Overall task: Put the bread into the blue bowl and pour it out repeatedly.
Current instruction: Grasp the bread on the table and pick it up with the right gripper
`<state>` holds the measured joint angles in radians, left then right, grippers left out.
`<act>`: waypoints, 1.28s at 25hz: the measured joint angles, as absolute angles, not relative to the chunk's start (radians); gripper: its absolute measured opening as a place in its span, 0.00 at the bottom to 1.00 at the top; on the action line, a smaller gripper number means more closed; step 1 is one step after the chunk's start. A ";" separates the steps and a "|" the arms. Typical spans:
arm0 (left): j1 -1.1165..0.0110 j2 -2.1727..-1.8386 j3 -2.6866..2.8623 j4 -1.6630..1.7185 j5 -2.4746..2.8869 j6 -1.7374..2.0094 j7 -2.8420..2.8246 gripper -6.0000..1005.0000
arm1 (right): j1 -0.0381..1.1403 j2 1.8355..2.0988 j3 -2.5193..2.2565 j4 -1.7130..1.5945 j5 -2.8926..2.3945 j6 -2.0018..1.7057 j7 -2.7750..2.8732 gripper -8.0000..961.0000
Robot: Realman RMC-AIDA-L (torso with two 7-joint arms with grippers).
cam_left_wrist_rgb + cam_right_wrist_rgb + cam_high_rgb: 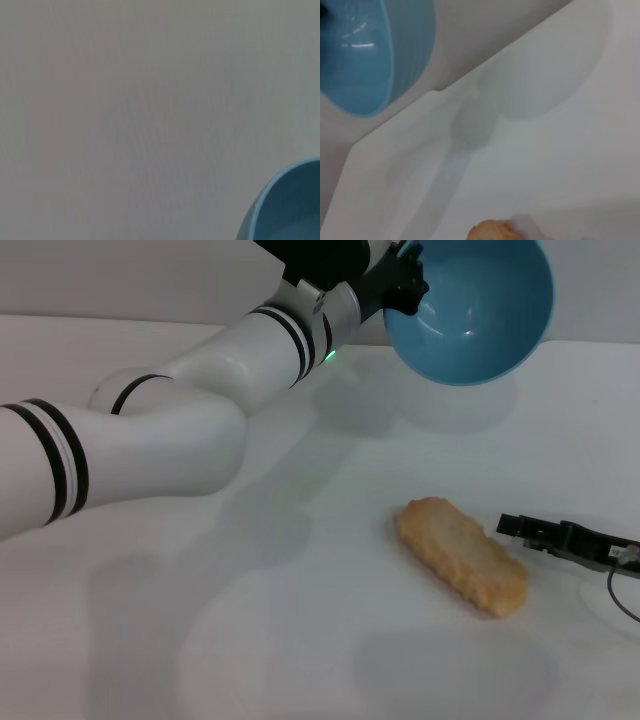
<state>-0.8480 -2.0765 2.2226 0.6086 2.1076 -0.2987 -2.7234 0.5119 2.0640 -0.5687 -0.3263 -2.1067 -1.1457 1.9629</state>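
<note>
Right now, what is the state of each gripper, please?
Left gripper: closed on the rim of the blue bowl, holding it tipped in the air.
Right gripper: low beside the bread, holding nothing; open or closed cannot be told.

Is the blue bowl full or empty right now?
Empty. The blue bowl is held up, tipped on its side by the left end effector, its inside bare. The bread lies on the table.

White arm (180,430), black bands
</note>
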 joint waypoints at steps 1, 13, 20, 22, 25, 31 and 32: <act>-0.848 -2.077 2.223 0.609 2.108 -0.299 -2.723 0.00 | 0.512 2.064 -0.569 -0.326 -2.107 -1.146 1.963 0.74; -0.849 -2.077 2.227 0.600 2.108 -0.296 -2.724 0.00 | 0.560 2.065 -0.638 -0.279 -2.108 -1.103 1.960 0.74; -0.848 -2.077 2.230 0.602 2.108 -0.299 -2.724 0.00 | 0.585 2.070 -0.652 -0.249 -2.108 -1.069 1.960 0.74; -0.848 -2.077 2.231 0.602 2.108 -0.299 -2.724 0.00 | 0.591 2.071 -0.654 -0.240 -2.108 -1.064 1.956 0.74; -0.848 -2.077 2.232 0.602 2.108 -0.299 -2.724 0.00 | 0.600 2.072 -0.661 -0.232 -2.108 -1.062 1.955 0.74; -0.845 -2.077 2.232 0.605 2.108 -0.299 -2.724 0.00 | 0.594 2.072 -0.674 -0.241 -2.102 -1.067 1.946 0.62; -0.845 -2.077 2.232 0.605 2.108 -0.299 -2.724 0.00 | 0.594 2.072 -0.674 -0.241 -2.102 -1.067 1.946 0.58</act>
